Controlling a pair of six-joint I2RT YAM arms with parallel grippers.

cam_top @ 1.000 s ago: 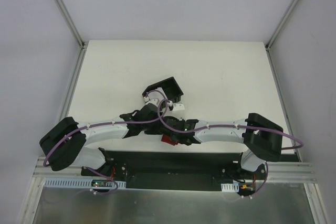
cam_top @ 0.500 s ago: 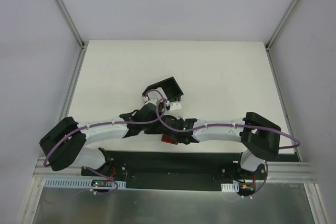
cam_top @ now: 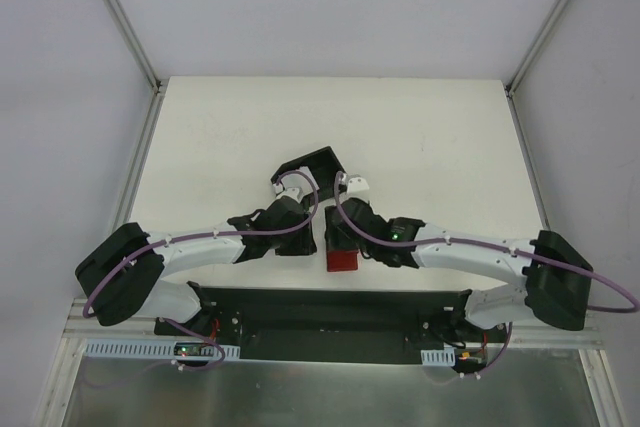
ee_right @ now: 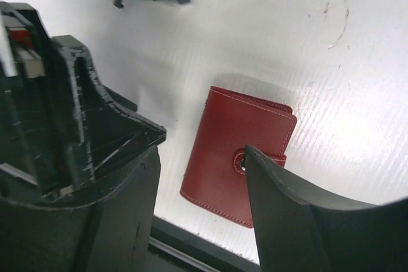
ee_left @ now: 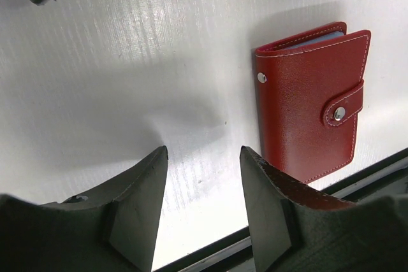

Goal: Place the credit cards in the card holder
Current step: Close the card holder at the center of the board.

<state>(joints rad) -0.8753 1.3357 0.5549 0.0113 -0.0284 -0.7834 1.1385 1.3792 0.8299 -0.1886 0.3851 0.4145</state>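
The card holder is a red wallet lying flat and snapped closed near the table's front edge. It also shows in the left wrist view and the right wrist view. A pale blue edge peeks from its top end; no loose credit cards are in view. My left gripper is open over bare table just left of the wallet, holding nothing. My right gripper hangs open above the wallet without touching it.
A black open-sided box stands just beyond both wrists, close to the right gripper's left finger. The black base plate runs along the near table edge right in front of the wallet. Grey walls enclose the white table.
The right gripper has opened and let go of the wallet, and its arm has drawn back to the right. The wallet now lies uncovered. The left arm has barely moved.
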